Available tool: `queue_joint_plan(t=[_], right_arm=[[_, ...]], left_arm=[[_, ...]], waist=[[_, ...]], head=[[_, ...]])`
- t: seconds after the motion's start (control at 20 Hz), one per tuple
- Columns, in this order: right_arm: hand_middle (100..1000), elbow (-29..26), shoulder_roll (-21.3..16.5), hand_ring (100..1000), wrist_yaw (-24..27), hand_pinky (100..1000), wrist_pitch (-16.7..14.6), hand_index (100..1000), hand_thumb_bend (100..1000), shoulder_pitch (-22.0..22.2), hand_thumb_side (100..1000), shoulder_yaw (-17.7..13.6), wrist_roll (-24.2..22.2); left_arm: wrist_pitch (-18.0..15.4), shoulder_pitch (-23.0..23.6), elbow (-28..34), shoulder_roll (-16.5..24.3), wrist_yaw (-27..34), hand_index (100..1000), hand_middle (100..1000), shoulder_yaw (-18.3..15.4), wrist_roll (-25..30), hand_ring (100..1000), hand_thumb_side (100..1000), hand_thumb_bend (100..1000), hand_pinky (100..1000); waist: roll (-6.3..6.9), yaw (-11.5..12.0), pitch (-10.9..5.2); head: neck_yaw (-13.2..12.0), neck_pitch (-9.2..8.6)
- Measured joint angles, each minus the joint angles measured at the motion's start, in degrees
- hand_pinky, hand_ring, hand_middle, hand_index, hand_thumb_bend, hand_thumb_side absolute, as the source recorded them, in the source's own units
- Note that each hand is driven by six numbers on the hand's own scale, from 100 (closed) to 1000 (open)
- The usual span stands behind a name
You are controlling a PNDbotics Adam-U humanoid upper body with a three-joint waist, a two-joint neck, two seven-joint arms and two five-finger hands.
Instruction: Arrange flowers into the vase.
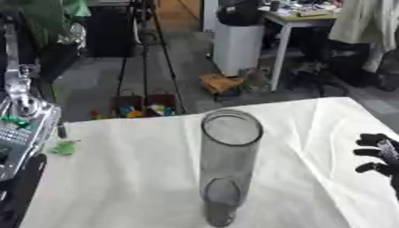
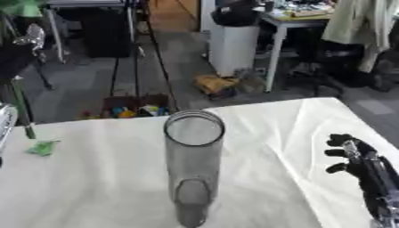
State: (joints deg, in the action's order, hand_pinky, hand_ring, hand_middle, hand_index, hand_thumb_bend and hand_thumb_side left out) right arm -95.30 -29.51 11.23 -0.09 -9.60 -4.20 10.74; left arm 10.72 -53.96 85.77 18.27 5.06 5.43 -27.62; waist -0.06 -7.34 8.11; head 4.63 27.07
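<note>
Left eye view shows a big white table (image 1: 140,178) with a tall clear glass vase (image 1: 226,164) standing up in its middle, the right hand (image 2: 360,162) resting at the right edge with curled, empty fingers, and a small green leaf (image 1: 64,147) far left.

Your vase (image 1: 227,164) stands upright mid-table, toward the near edge.
Your right hand (image 2: 352,156) sits right of it, well apart; a small leaf (image 1: 64,147) lies far left on the tablecloth (image 1: 124,178).
</note>
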Motion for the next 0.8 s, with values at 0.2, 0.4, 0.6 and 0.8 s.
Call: queue_joint_plan(t=[0.2,0.4,0.6,0.8], right_arm=[[700,0.0,0.0,704,0.0,488,0.1,782,100,0.0,838,0.0,-0.1],[700,0.0,0.0,704,0.0,488,0.1,782,100,0.0,838,0.1,-0.2],[700,0.3,0.0,704,0.1,488,0.1,782,100,0.0,838,0.2,-0.2],[700,0.4,0.0,704,0.2,488,0.2,782,100,0.1,838,0.3,-0.3]], left_arm=[[0.2,-1.3,0.7,0.6,2.7,106,100,0.3,0.4,100,100,326,100],[0.6,-2.9,1.0,1.5,5.3,105,100,0.6,1.0,100,100,329,100],[1.2,-4.2,1.0,2.6,8.3,105,100,1.3,1.9,100,100,330,100],[2.0,-5.3,0.5,3.5,11.8,105,100,1.9,2.9,100,100,335,100]], waist=[[0.02,-0.4,-0.23],[0.24,-0.9,-0.73],[0.4,-1.3,-1.09],[0.71,-1.8,-1.49]], head=[[0.0,0.01],[0.0,0.04],[0.0,0.05],[0.0,0.07]])
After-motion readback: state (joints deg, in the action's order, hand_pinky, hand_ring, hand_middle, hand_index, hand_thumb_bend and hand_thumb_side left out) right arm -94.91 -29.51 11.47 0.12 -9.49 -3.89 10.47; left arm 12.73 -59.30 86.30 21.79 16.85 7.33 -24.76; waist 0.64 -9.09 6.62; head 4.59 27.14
